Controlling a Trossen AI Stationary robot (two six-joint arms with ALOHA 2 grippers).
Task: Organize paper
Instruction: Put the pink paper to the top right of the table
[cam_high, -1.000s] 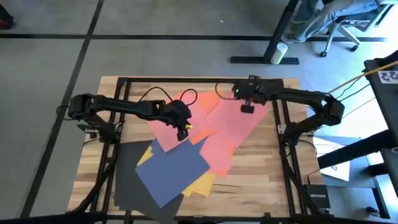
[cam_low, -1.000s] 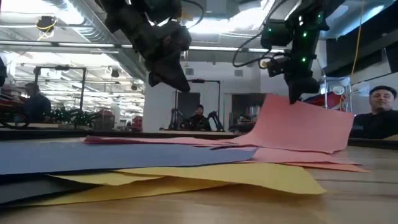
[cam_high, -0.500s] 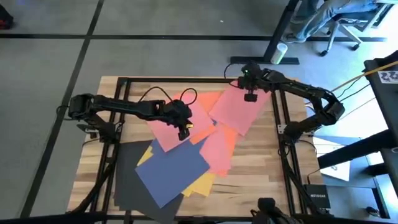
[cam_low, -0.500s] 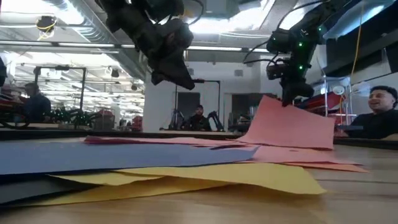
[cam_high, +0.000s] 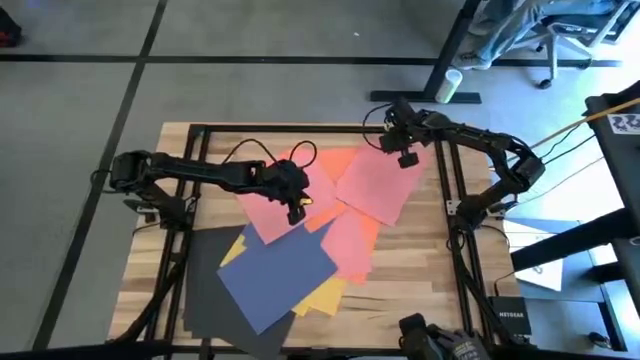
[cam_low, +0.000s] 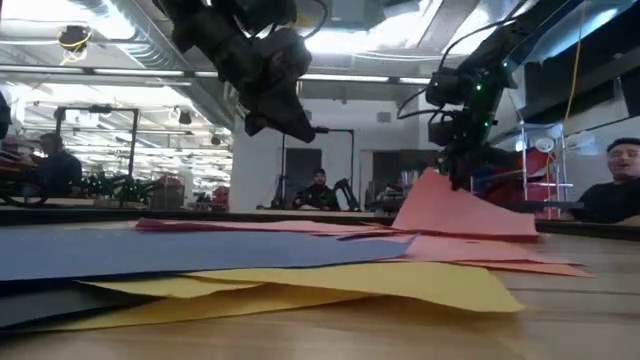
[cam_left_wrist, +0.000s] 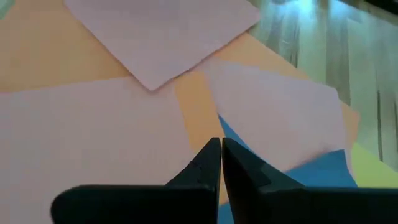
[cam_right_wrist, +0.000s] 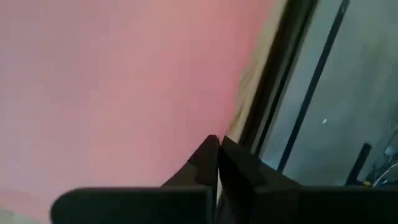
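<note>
right gripper (cam_high: 397, 140) pinching pink sheet (cam_high: 378, 185) at its far corner, near bench (cam_high: 420, 270) far edge | sheet slanting, long axis diagonal | left gripper (cam_high: 294, 212) pressed together, hovering over paper pile (cam_high: 280, 265)

Bench (cam_high: 420, 255): pale wood planks with a dark frame along its edges.
Paper (cam_high: 300, 240): loose overlapping sheets spread from the centre toward 7 o'clock.
Dark grey sheet (cam_high: 205, 290): flat on the wood at 7 o'clock, undermost.
Yellow sheet (cam_low: 400, 280): lies partly on the dark grey sheet, under the navy sheet (cam_high: 278, 272).
Pink sheet (cam_high: 375, 185): at 1 o'clock, its far corner raised off the bench.
</note>
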